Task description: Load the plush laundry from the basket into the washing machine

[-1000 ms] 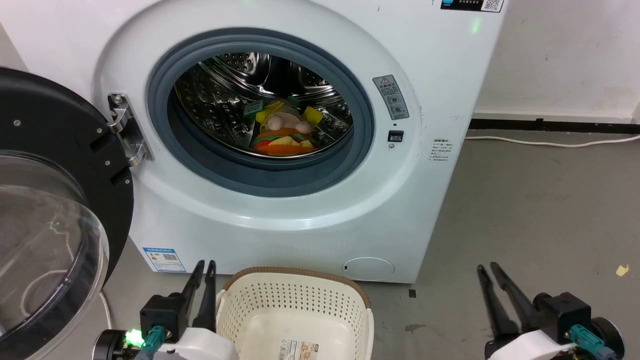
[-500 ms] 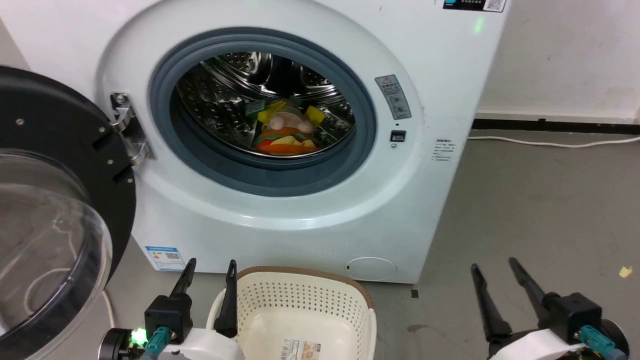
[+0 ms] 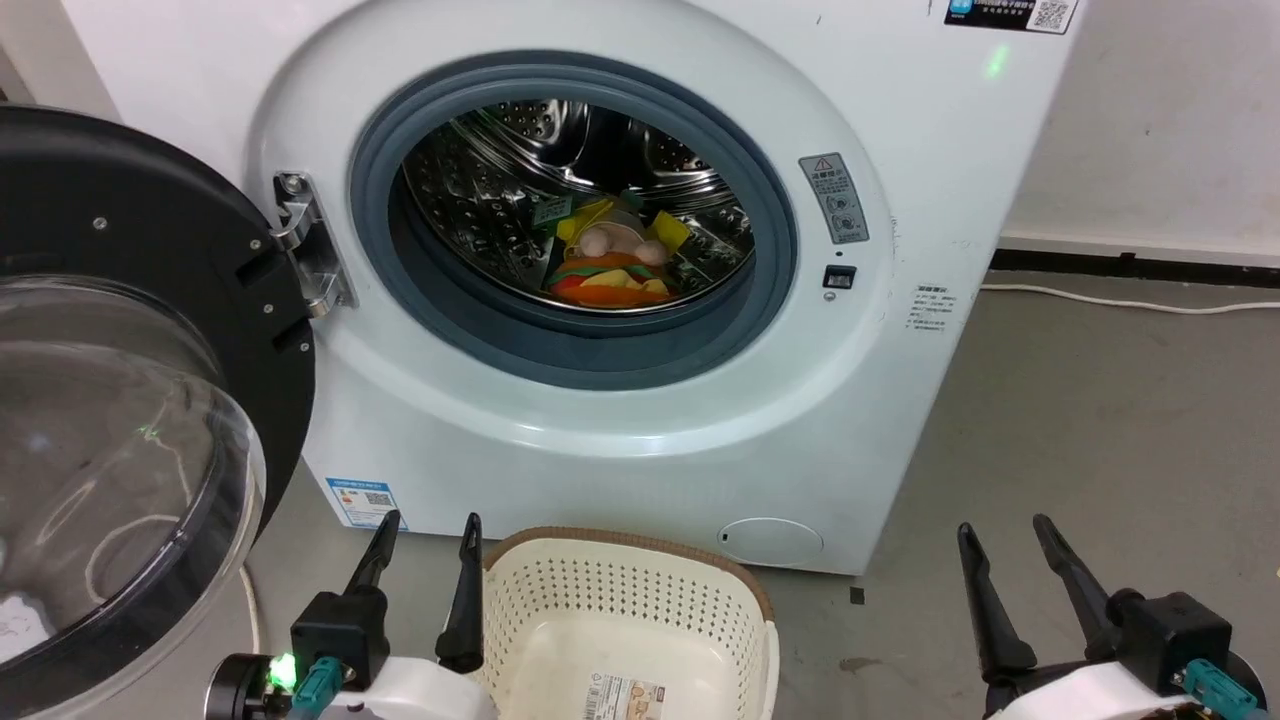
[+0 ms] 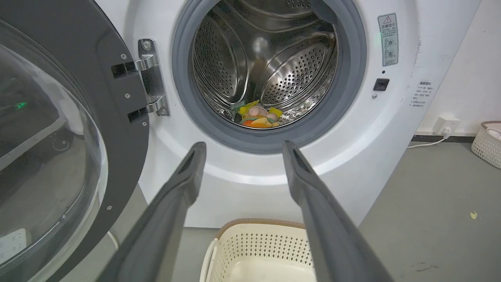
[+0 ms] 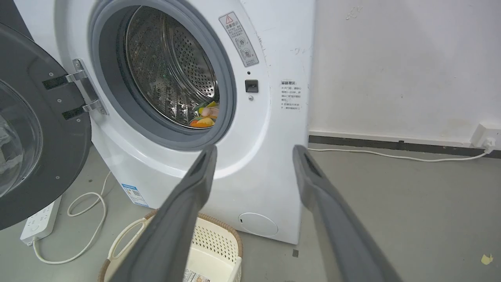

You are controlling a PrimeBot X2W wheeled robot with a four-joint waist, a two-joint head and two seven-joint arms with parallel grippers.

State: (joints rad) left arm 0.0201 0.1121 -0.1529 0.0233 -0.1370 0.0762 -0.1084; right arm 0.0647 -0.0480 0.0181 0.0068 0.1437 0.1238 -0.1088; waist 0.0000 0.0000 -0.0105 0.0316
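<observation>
At the far left, the black-rimmed clear domed door [image 3: 130, 400] stands swung wide open on its metal hinge. To the right of it, at the bottom edge, the left gripper [image 3: 431, 517] points its two long dark fingers upward, jaws apart and holding nothing. Just beside it, the cream perforated plastic basket with a brown woven-look rim [image 3: 620, 540] stands on the grey floor [image 3: 1100, 420] in front of the large white front-loading washing machine [image 3: 880, 420]. A paper label [image 3: 625, 695] lies on its inner bottom. The plush laundry, a pink doll with yellow hair on an orange burger [image 3: 610, 270], lies low inside the shiny perforated steel drum [image 3: 480, 200]. At the lower right, the right gripper [image 3: 1002, 524] also has its jaws apart and empty. Behind it, a thin white cable [image 3: 1130, 298] runs along the floor near the wall.
</observation>
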